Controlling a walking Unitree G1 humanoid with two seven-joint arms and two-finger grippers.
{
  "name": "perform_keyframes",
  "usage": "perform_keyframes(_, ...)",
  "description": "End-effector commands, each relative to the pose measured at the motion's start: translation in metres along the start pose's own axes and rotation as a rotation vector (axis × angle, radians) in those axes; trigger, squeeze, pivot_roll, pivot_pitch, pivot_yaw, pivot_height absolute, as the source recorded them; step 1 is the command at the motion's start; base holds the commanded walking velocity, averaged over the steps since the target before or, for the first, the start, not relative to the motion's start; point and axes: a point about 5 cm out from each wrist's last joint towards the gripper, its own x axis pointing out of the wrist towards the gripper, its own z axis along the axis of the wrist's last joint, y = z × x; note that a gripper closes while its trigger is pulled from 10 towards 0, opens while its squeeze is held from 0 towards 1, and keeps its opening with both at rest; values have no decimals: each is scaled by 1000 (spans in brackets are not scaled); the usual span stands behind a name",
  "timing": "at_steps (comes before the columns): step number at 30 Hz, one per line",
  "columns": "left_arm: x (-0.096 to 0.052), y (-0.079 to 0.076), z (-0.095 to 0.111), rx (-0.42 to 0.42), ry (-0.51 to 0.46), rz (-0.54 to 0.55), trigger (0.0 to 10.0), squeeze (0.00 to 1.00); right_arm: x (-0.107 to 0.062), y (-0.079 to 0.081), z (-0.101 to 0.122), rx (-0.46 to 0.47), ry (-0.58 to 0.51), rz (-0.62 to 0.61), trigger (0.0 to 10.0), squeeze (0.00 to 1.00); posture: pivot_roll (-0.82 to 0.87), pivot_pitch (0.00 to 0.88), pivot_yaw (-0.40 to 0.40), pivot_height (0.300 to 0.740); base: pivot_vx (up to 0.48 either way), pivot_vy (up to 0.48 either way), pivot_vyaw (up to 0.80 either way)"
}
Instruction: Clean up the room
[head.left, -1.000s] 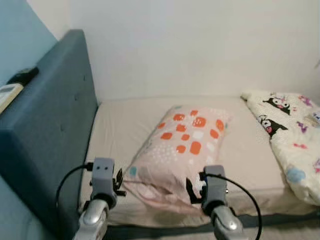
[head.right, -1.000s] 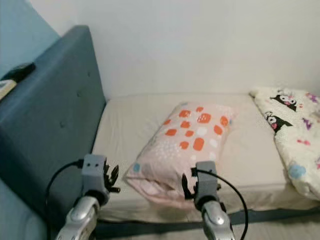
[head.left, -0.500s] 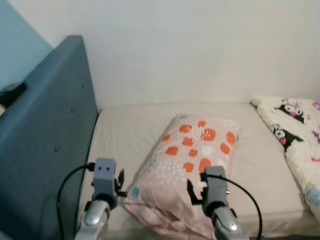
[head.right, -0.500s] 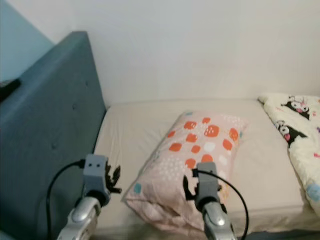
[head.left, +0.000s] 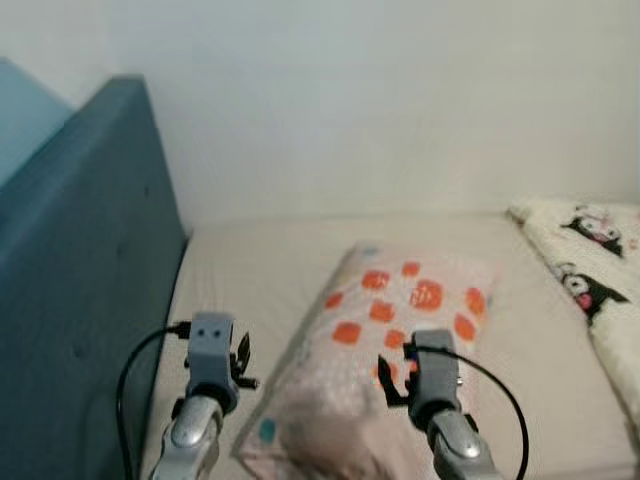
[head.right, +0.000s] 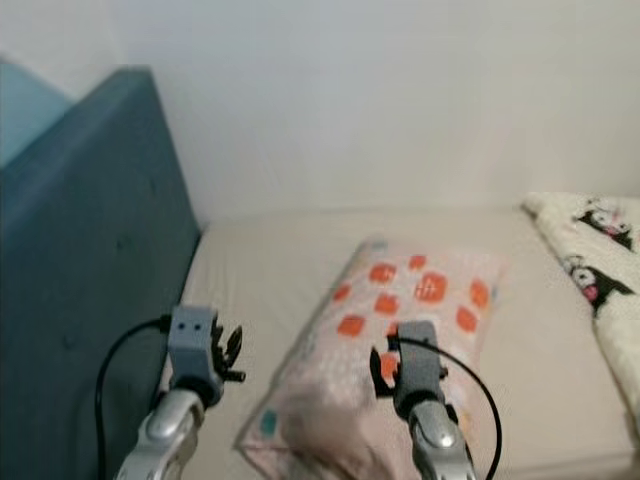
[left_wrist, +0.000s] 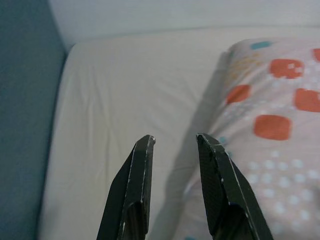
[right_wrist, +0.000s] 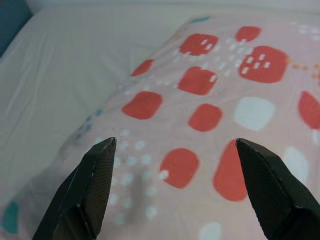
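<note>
A pink pillow (head.left: 400, 320) with orange and white patches lies at an angle in the middle of the beige bed sheet (head.left: 260, 270). My right gripper (right_wrist: 174, 145) hovers just above the pillow's near half, its fingers (right_wrist: 95, 175) spread wide open with nothing between them. My left gripper (left_wrist: 175, 139) is held over the bare sheet beside the pillow's left edge (left_wrist: 225, 115). It is open with a narrow gap and holds nothing. Both arms rise from the bottom of the head views, the left gripper (head.left: 238, 362) and the right gripper (head.left: 390, 372).
A tall blue padded headboard (head.left: 70, 280) stands along the left of the bed. A white blanket (head.left: 590, 270) with cartoon prints lies bunched at the right. A pale wall (head.left: 380, 100) closes off the far side.
The whole picture has shifted: the camera has come closer to the bed and its front edge has dropped out of sight. Both grippers keep their pose, both open as before.
</note>
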Motion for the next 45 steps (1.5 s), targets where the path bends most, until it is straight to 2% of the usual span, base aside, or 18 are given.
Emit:
perform_keyframes(1,-2,2,-3,6,12,7,10000,0,-2,-4,-5,-8,21,-16,10000,0,-7,53,-50,740,0,0,0)
perform_keyframes(14,-2,2,-3,16,13,-2,10000,0,0,-4,-7,7,29,-7,10000,0,-3,46,-52,740,0,0,0)
perform_keyframes(31,-3,-1,-8,45,39,-45,10000,0,-4,8,-11,77,54,43,10000,0,-5,33,-40,740,0,0,0)
perform_keyframes(38,-5,-1,-9,26,49,-53,10000,0,-5,10,-12,107,59,51,10000,0,-1,35,-39,740,0,0,0)
perform_keyframes(45,-6,-1,-9,21,52,-58,10000,0,-5,10,-12,109,64,58,10000,0,2,44,-40,740,-310,0,0)
